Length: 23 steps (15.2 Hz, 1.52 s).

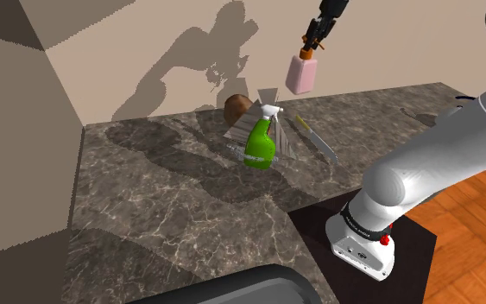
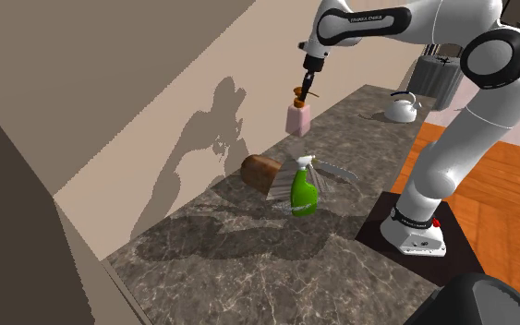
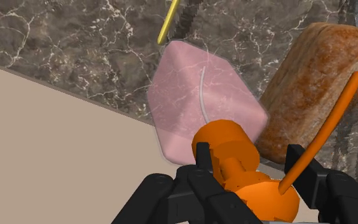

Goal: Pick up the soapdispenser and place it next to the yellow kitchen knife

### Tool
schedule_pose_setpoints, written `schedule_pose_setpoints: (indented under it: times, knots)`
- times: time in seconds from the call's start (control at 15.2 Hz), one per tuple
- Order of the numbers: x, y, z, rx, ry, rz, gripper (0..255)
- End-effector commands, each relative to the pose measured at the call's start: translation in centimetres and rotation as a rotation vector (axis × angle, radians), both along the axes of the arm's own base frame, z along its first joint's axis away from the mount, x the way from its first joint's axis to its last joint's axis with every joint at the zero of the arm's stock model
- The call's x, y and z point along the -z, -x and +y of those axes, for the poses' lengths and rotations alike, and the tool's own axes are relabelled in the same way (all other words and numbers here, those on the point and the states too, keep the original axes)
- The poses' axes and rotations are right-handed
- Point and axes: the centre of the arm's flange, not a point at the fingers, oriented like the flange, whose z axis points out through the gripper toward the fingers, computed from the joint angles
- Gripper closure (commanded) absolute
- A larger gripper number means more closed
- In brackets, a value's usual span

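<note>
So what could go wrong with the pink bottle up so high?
The gripper clasps the soap dispenser only by its orange pump, high above the counter, so it might slip and fall.
The knife lies close to a green spray bottle and a bread loaf; setting down there could bump them.

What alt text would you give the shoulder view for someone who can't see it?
A black gripper holds a pink soap dispenser by its orange pump, in the air above a dark marbled counter. Below lie a green spray bottle, a brown loaf and a yellow-handled knife.
</note>
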Motion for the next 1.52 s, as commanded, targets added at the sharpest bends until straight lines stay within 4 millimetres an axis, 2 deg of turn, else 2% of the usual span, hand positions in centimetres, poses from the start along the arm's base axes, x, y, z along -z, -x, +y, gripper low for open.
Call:
schedule_pose_setpoints:
  times: [0.0, 1.45]
  knots:
    - [1.1, 0.0, 0.1, 0.000, 0.000, -0.001, 255]
    - [12.7, 0.0, 0.1, 0.000, 0.000, -0.001, 255]
